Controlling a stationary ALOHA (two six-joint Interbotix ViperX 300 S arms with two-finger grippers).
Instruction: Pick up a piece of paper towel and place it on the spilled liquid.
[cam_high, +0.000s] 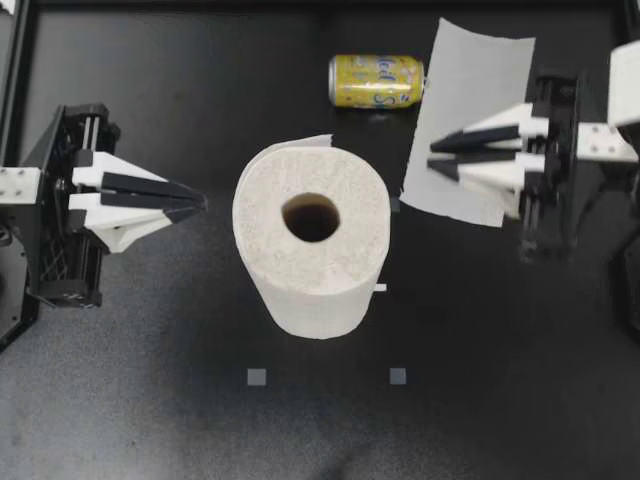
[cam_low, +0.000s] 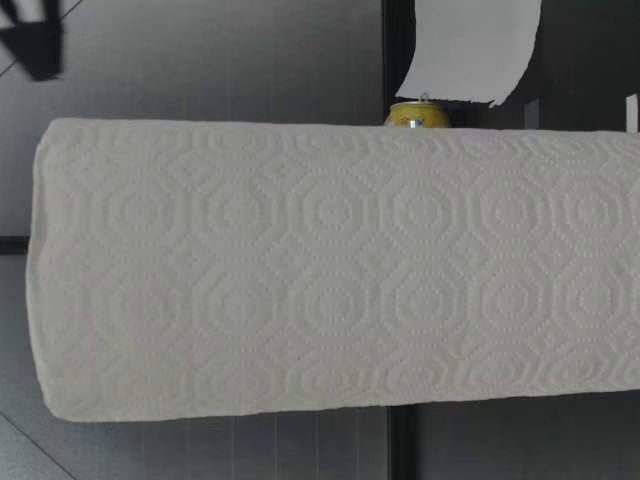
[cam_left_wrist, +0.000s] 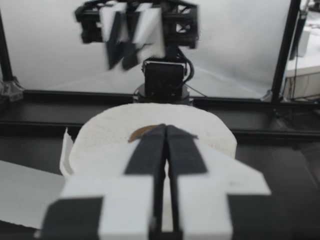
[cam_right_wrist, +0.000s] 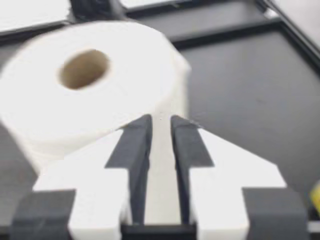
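My right gripper (cam_high: 433, 158) is empty, its narrow fingers slightly apart above a loose paper towel sheet (cam_high: 470, 90) lying on the table (cam_high: 150, 400) at far right, beside the can (cam_high: 376, 80). My left gripper (cam_high: 203, 204) is sitting closed and empty, left of the upright roll (cam_high: 270, 250).

overhead straight down, low view close, all 4 share roll (cam_high: 300, 268)

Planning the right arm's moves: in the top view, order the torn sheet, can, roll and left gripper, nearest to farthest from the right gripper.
1. Sheet, beneath the right gripper.
2. Can, beside the sheet, and roll, in the middle: too close to call.
3. Left gripper, beyond the roll.
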